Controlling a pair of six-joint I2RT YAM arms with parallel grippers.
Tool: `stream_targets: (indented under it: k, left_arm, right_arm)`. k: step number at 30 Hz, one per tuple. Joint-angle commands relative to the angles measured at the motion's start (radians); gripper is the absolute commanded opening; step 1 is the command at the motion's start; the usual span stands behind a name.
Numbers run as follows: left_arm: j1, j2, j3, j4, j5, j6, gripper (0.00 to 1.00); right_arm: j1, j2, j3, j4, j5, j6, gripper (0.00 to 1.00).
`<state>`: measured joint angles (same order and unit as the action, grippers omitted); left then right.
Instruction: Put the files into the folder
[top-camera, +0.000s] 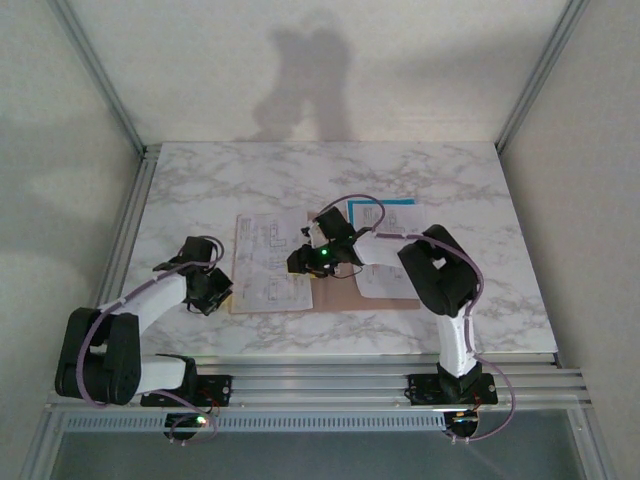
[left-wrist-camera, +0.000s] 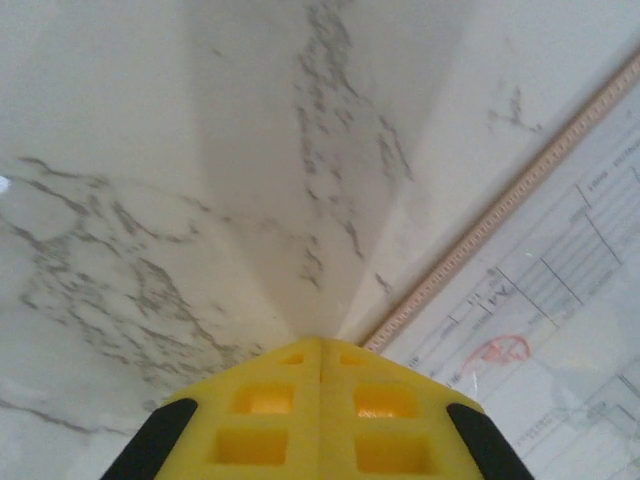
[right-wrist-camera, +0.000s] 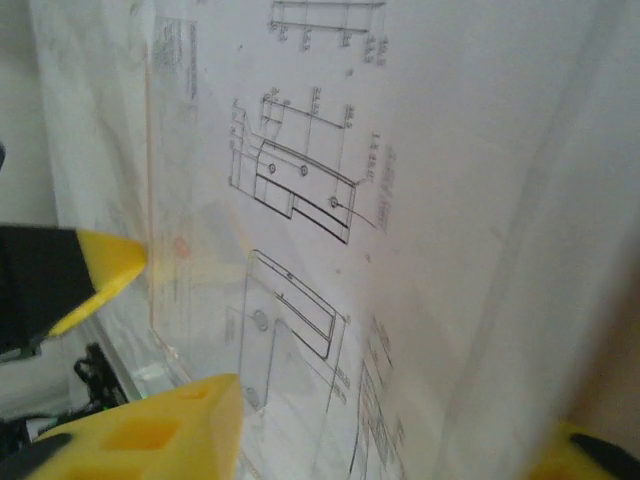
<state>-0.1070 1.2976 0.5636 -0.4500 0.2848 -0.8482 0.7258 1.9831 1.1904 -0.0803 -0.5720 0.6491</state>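
Marble table (top-camera: 200, 180): sound, flat working surface. The folder (top-camera: 338, 298) lies on it just toward 6 o'clock of centre; plain tan card, judged light but stiffer than paper and likely to slide on the smooth top unless one edge is pinned. The files (top-camera: 268, 265) are white printed sheets covering the folder's 9 o'clock half. A further white sheet (top-camera: 385, 282) lies at the 3 o'clock side beneath the right arm, and a cyan sheet (top-camera: 400, 203) shows at about 1 o'clock, partly tucked under the white ones. The sheets are judged very light, limp and easily creased, lying too flat to pinch from above. The best hold is at a free edge or corner, lifted first or slid off a supporting edge, with a shallow bite. The right gripper (top-camera: 300, 262) hangs over the folder's middle, jaws parted, with the printed sheet close against its camera; whether it touches the paper cannot be told. The left gripper (left-wrist-camera: 320, 345) sits at the folder's 9 o'clock edge, fingers pressed together with nothing between them.
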Motion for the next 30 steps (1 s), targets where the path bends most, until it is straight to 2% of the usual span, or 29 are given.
stream_targets:
  k: [1,4,6,8,10,13,14,16,20,30]
  left_arm:
    - [-0.03,-0.027,0.047,-0.041,-0.024,-0.017,0.0]
    - [-0.053,-0.044,0.101,-0.078,-0.072,-0.012,0.0]
    - [-0.077,-0.046,0.144,-0.103,-0.114,-0.001,0.03]
    - [-0.112,-0.036,0.184,-0.117,-0.149,0.016,0.06]
    - [-0.168,-0.014,0.218,-0.108,-0.159,0.031,0.07]
    - [-0.269,0.034,0.235,-0.021,-0.087,0.047,0.06]
    - [-0.297,0.057,0.24,0.004,-0.064,0.05,0.04]
    - [-0.372,0.115,0.258,0.059,-0.007,0.061,0.03]
    - [-0.475,0.216,0.306,0.075,0.035,0.093,0.0]
    - [-0.505,0.294,0.243,0.056,0.055,0.128,0.0]
  right_arm:
    - [-0.003,-0.152,-0.014,-0.156,0.216,0.007,0.58]
    - [-0.022,-0.245,-0.022,-0.266,0.366,0.041,0.62]
    - [-0.033,-0.287,-0.04,-0.298,0.42,0.073,0.6]
    - [-0.037,-0.311,-0.06,-0.318,0.468,0.127,0.47]
    - [-0.037,-0.31,-0.074,-0.319,0.472,0.192,0.28]
    - [-0.037,-0.266,-0.058,-0.367,0.463,0.3,0.04]
    - [-0.037,-0.251,-0.05,-0.385,0.457,0.33,0.01]
    - [-0.035,-0.225,-0.046,-0.373,0.421,0.39,0.0]
    - [-0.013,-0.195,-0.029,-0.385,0.423,0.469,0.0]
    - [0.005,-0.103,0.012,-0.41,0.459,0.517,0.0]
